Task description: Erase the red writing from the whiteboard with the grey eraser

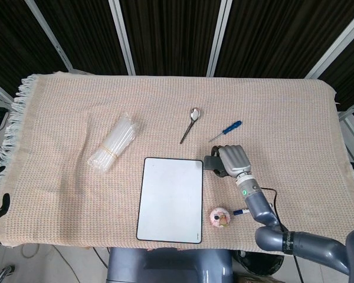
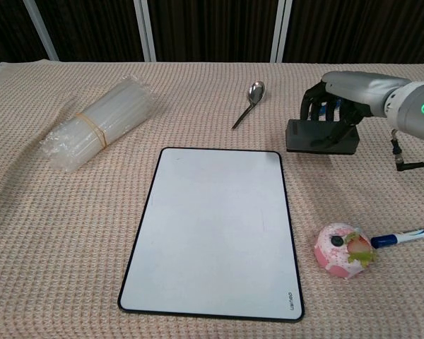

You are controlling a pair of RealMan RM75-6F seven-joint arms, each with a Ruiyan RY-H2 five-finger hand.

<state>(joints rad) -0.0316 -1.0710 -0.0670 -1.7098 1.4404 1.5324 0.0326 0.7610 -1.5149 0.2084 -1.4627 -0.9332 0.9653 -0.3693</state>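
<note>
Grey eraser [image 2: 321, 136], gripped in right hand [image 2: 343, 93]
Held right of whiteboard [image 2: 213, 233], fingers curled round it.

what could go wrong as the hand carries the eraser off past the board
The right hand holds the eraser low over the cloth, right of the whiteboard. Two risks, as judgements:
1. The screwdriver lies close behind the hand, so setting the eraser down there could knock it or leave the eraser tilted on it.
2. The eraser is held in the curled fingers, but it might slip and drop before it is placed.
</note>
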